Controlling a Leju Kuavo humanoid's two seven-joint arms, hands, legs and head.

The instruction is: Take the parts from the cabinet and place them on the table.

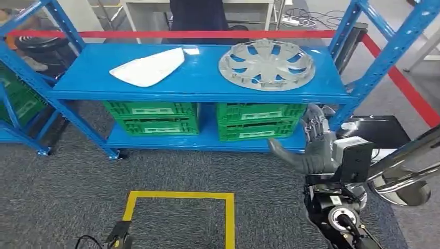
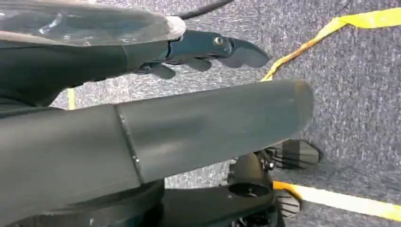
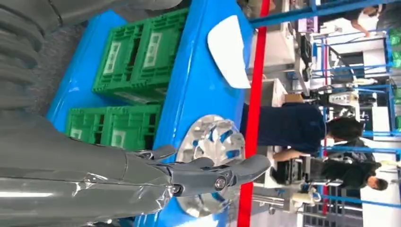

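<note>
Right hand (image 1: pixel 315 142) is raised in front of the rack's right end, short of the shelf, fingers spread and holding nothing; the thumb sticks out toward the crates. Left hand (image 2: pixel 198 49) hangs low over the carpet, its fingers loosely apart with nothing in them.

Blue rack (image 1: pixel 197 88) spans the head view, its slanted right post (image 1: pixel 386 54) standing just beside the raised hand. On the top shelf lie the two parts, well apart: a silver hubcap (image 1: pixel 266 65) toward the right, flat on its back, and a white panel (image 1: pixel 148 67) toward the left. Two stacks of two green crates (image 1: pixel 150 116) (image 1: pixel 258 120) sit side by side on the lower shelf, under the parts.

Grey carpet (image 1: pixel 62 176) covers the floor, with a yellow square outline (image 1: pixel 179 196) taped in front of the rack. Red tape (image 1: pixel 207 34) runs behind the rack. In the right wrist view, a person in dark blue (image 3: pixel 288 127) stands beyond that tape, behind the hubcap.
</note>
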